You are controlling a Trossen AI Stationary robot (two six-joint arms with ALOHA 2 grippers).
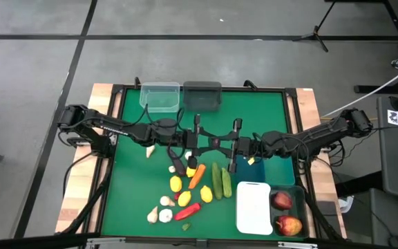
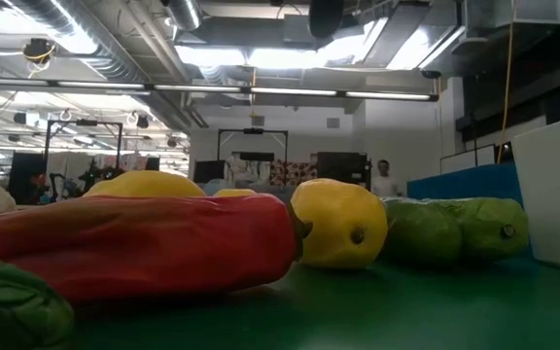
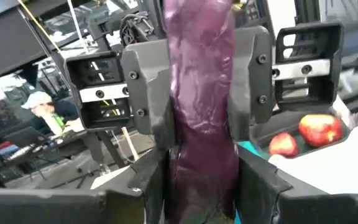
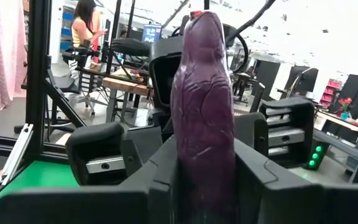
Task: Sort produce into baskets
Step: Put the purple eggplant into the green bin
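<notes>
Clamping a dark purple piece (image 3: 201,112) between them, both grippers meet above the middle of the green table (image 1: 130,180), each holding one end of it. In the left wrist view the left gripper (image 3: 197,180) has its fingers (image 3: 151,180) pressed against the piece's flanks, partly closed around it, with the right gripper's dark fingers gripping the same piece just beyond. In the right wrist view the right gripper (image 4: 205,186) is closed tight on the near end of the piece, which stands up between its fingers (image 4: 160,180), and the left gripper's body faces it just behind. From above, the left gripper (image 1: 196,143) and right gripper (image 1: 228,145) sit nose to nose. Just below them lies the loose produce: an orange carrot (image 1: 197,176), two green cucumbers (image 1: 221,181) side by side, yellow lemons (image 1: 176,183), a red pepper (image 1: 187,211) and white garlic-like bulbs (image 1: 164,216). Beside the right gripper, on its outer side, is the blue basket (image 1: 246,168); next comes the white basket (image 1: 253,206), and alongside that a dark translucent basket (image 1: 299,200) holding two red apples (image 1: 282,200). On the far side of the grippers, at the table's back edge, stand the clear plastic basket (image 1: 160,97) and the dark grey basket (image 1: 202,95). The low view shows the pepper, a lemon (image 2: 338,224) and the cucumbers (image 2: 455,230) close up, and a person (image 2: 385,179) far off in the room.
</notes>
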